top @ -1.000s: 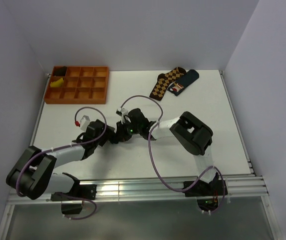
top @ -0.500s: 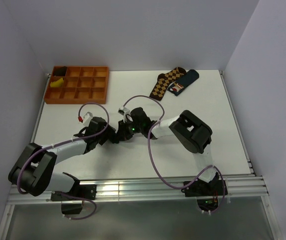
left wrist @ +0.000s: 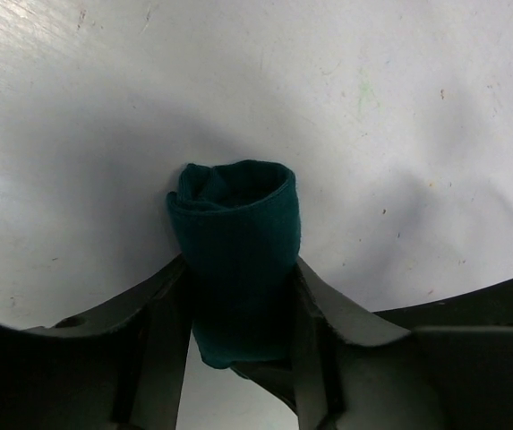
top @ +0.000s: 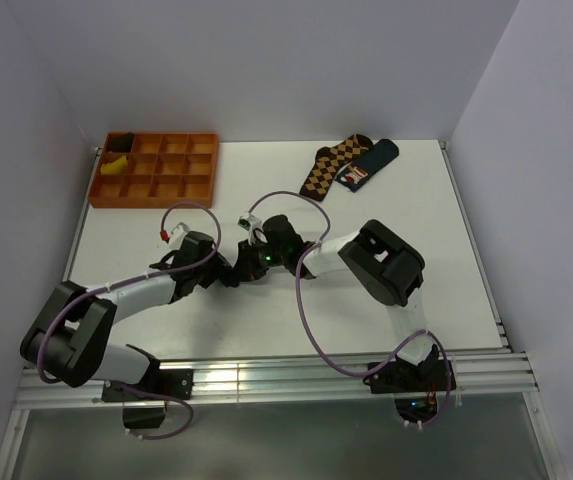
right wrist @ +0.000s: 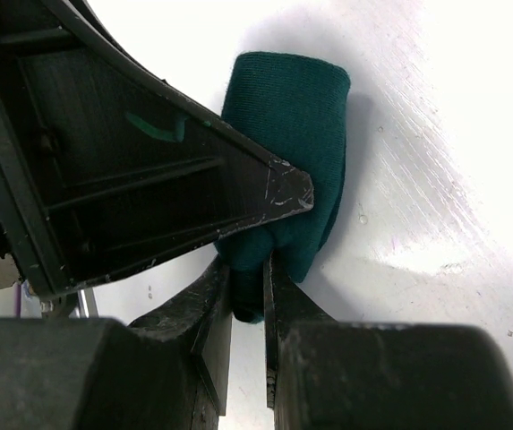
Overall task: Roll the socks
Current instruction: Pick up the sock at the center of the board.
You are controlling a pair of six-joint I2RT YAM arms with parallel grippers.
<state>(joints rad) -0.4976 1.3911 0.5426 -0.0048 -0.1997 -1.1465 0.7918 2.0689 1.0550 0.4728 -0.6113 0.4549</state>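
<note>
Two black grippers met near the middle of the flat white table (top: 416, 230) in the top view. The left gripper (top: 228, 273) reached in from 8 o'clock and the right gripper (top: 252, 263) from 3 o'clock. What they held was hidden between them. An orange plastic tray with square pockets (top: 151, 203) sat at 10 o'clock. A brown diamond-patterned sock, with a dark blue one beside it, lay at 1 o'clock, well apart.

From the left wrist, the dark teal rolled-up fabric sock (left wrist: 235, 224) pointed to 12 o'clock. The left gripper's two fingers pressed on both its sides, clamped on it.

From the right wrist, the sock lay at 1 o'clock. The right gripper's fingers were almost together, pinching its near end.

The rolling looked nearly done. I think one gripper should next hold the roll tight while the other lets go gently, so that it does not come undone.
</note>
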